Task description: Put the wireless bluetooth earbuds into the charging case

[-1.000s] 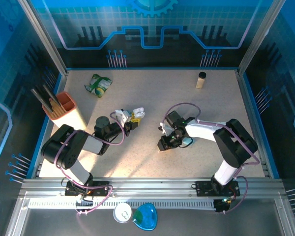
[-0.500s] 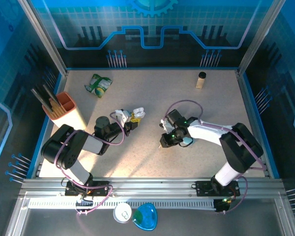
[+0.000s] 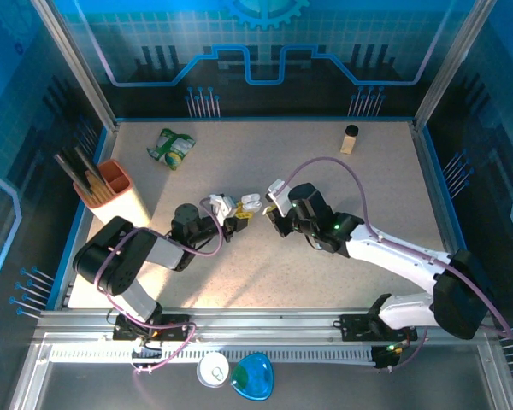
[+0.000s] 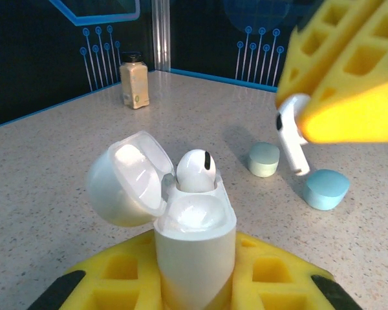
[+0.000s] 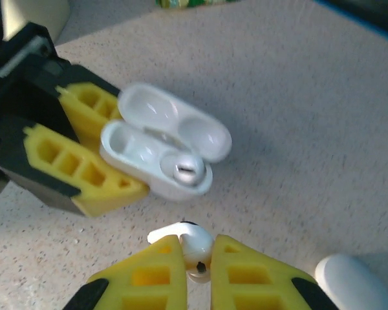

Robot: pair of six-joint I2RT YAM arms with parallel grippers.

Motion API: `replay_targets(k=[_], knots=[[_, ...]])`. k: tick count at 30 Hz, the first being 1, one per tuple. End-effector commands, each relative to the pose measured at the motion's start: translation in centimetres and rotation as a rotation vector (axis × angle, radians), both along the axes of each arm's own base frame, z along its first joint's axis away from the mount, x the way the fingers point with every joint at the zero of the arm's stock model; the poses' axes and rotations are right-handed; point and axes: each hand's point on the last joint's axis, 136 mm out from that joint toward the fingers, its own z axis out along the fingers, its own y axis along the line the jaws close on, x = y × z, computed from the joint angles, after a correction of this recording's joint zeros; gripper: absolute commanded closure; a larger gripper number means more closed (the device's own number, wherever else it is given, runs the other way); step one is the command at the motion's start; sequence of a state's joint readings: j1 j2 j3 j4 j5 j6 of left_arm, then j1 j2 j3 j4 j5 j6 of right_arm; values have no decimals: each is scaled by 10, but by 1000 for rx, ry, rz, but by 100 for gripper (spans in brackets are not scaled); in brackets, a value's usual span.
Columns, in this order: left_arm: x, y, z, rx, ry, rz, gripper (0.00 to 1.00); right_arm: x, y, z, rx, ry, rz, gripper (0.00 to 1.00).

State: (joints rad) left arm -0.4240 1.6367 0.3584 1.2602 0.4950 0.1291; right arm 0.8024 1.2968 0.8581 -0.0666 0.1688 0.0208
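Note:
My left gripper (image 4: 194, 261) is shut on the white charging case (image 4: 195, 242), holding it upright with its lid (image 4: 124, 177) swung open. One white earbud (image 4: 196, 171) sits in a slot of the case; the other slot is bare. My right gripper (image 5: 195, 258) is shut on a second white earbud (image 5: 193, 245), just short of the open case (image 5: 156, 155). In the top view the right gripper (image 3: 274, 213) is close beside the case (image 3: 250, 203) and the left gripper (image 3: 238, 215), at the table's middle.
Two pale teal rounded pieces (image 4: 264, 159) (image 4: 326, 189) lie on the table behind the case. An orange tool holder (image 3: 111, 184) stands at the left, a green packet (image 3: 173, 147) at the back left, a small bottle (image 3: 350, 138) at the back right.
My right arm has risen from the table to the left gripper, its jaws closing on the earbud. The left gripper with the case has edged slightly right.

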Motion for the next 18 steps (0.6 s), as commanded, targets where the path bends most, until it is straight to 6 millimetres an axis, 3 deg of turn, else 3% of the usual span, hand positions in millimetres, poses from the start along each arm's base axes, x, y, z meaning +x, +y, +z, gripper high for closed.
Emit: replay_targets(k=[1,6,18], knots=[[-5,-9,8,-19,-5,-41,100,14,15,50,-15,-224,44,87],[-9,-14,11,-22,-3,-57,100,17,31,57,-28,-261,99,87],[-10,-12,18,-26,-10,-48,100,15,45,37,-81,-237,166,87]])
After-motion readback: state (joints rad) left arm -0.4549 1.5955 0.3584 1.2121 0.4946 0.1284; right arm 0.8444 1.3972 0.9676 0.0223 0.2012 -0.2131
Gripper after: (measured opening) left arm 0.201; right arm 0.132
